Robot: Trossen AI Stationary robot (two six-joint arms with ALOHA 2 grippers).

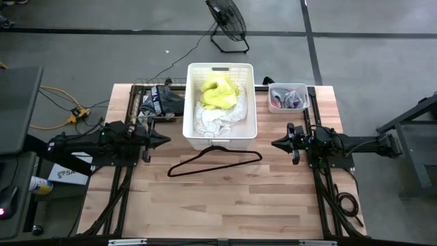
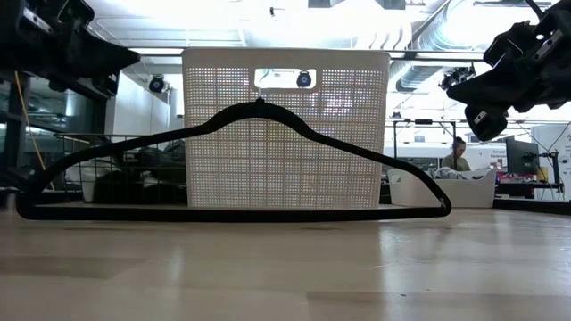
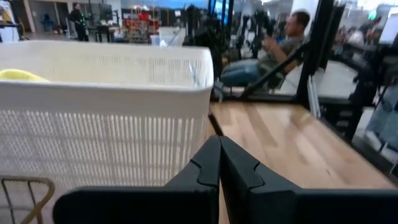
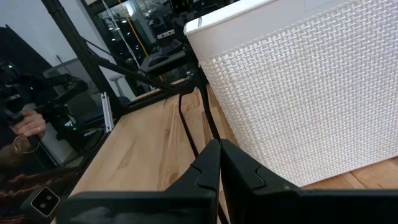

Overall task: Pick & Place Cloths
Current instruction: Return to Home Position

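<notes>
Nearest the front edge stands the black hanger [image 1: 215, 162], propped up on the table [image 1: 225, 205], its long bar running side to side just in front of the big white basket [image 1: 193, 133]. Inside that basket the yellow shirt [image 1: 220, 93] sits on top of the white garment [image 1: 217, 121]; the basket's long side runs front to back. Both arms stretch level, one on each side of it, pointing inward at each other. The left gripper [image 1: 166, 140] is just beside the basket's front left corner, the right gripper [image 1: 274, 144] a little farther off its right wall. Each has its fingers pressed together on nothing. Socks [image 1: 290, 101] lie in the small bin [image 1: 288, 85] behind the right arm. Dark clothes [image 1: 164, 101] fill a wire rack [image 1: 135, 102] behind the left arm, plainly the nearer one to them. To my eye both arms look close to parked.
</notes>
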